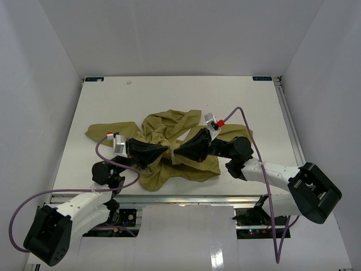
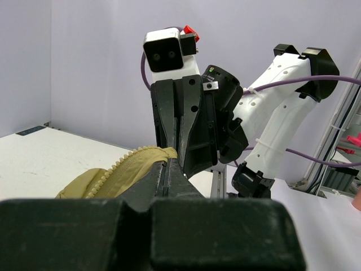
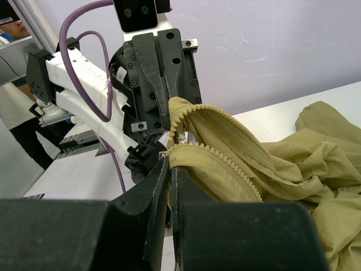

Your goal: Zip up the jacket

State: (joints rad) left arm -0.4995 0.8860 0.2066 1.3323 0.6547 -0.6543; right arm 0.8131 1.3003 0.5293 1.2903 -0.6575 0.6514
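Operator: Where is the jacket (image 1: 169,121)?
Robot: Heaped in the middle of the table (image 1: 237,96). My grippers meet tip to tip over its near part, with the end of the zip (image 3: 179,145) caught between them.
Operator: Both clamped?
Robot: Yes. My right gripper (image 3: 170,166) pinches the lower row (image 3: 214,158); my left gripper (image 1: 167,153) pinches the upper row (image 3: 225,117), just above.
Operator: Which way does the zip run?
Robot: Sideways from my tips into the heap, the rows splitting in a V. Neither arm is nearer. I judge the pull must follow that line. I cannot make out the slider.
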